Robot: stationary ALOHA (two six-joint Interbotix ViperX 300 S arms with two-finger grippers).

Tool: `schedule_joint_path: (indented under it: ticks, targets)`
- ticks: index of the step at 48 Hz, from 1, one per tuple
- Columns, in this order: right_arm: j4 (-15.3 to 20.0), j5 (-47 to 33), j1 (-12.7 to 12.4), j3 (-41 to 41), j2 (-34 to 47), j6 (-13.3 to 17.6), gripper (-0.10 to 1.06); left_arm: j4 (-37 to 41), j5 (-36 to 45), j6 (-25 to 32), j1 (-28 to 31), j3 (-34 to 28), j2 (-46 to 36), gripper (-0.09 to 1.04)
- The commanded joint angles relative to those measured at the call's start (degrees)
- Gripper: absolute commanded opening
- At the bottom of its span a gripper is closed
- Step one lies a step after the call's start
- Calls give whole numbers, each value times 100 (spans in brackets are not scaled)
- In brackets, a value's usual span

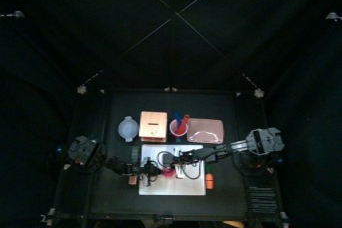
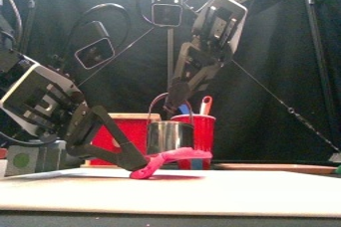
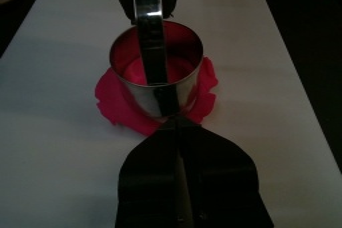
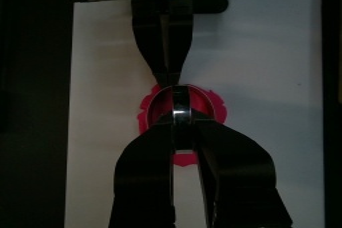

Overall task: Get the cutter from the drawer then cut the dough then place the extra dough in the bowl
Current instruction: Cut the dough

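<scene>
Right now my left hand (image 3: 171, 122) is closed on the near edge of the dough (image 3: 114, 107), which is partly lifted off the white cutting board (image 1: 187, 185) at the front middle of the desk (image 1: 100, 192). The cutter (image 3: 154, 87) stands upright in the middle of the dough, so a pink rim runs all around it, and it is that outer rim I hold. My right hand (image 4: 175, 112) comes in from the opposite side and above, pinched shut on the cutter's wire handle. The two hands face each other across the cutter, almost touching.

What the next move turns on, as I judge it, is that the extra dough rings the cutter and is not beside it. It can only come free by lifting over the cutter or tearing open. In the front view the rim already looks raised off the board on one side.

The bowl (image 1: 127, 129) sits towards the back left, beside the wooden box (image 1: 151, 124). It is nearer my left arm, so that hand should carry the scrap there.

I can read no label or writing on any of these things.
</scene>
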Motion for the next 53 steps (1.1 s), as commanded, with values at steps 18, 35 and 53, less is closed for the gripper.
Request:
schedule_joint_path:
  ticks: [18,35,53]
  targets:
    - [0,97,-185,-167,-545,-26,37,0,62,-9,0,-18,-44,38]
    - [0,70,-343,-167,-721,-53,37,9,237,9,9,-44,-70,38]
    - [9,35,-431,0,-1160,-9,37,9,308,9,9,-44,-79,38]
